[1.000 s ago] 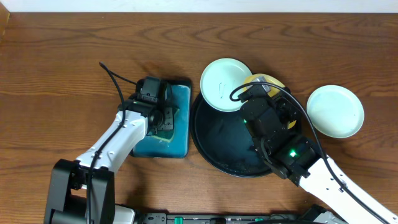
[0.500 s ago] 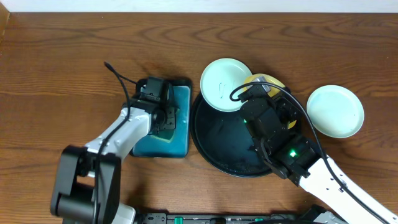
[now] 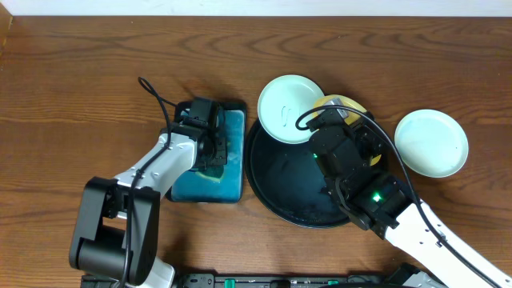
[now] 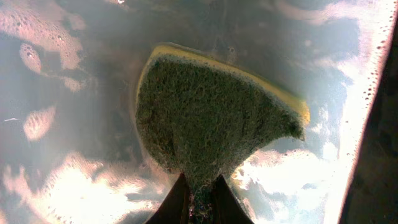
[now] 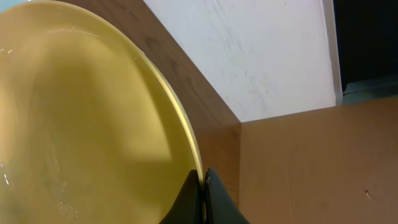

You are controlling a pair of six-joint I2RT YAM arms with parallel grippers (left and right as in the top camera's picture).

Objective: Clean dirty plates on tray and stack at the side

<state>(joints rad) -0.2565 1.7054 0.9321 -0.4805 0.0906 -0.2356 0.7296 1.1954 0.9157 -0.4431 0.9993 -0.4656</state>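
Observation:
The black round tray (image 3: 280,188) lies at the table's centre. My right gripper (image 3: 342,120) is shut on the rim of the yellow plate (image 3: 334,103), holding it tilted over the tray's far edge; the plate fills the right wrist view (image 5: 87,118), rim pinched between the fingers (image 5: 202,193). A mint-green plate (image 3: 290,98) with faint marks rests on the tray's far-left rim. Another mint-green plate (image 3: 431,142) sits on the table to the right. My left gripper (image 3: 210,148) is shut on a green-and-yellow sponge (image 4: 211,115) over the teal tray (image 3: 228,176).
The teal rectangular tray holds soapy water (image 4: 68,186) under the sponge. A wall and a cardboard-brown surface (image 5: 311,162) show behind the yellow plate in the right wrist view. Cables run along both arms.
My left arm has moved down slightly over the teal tray, and its gripper has closed on the sponge. The right arm and yellow plate have not moved.

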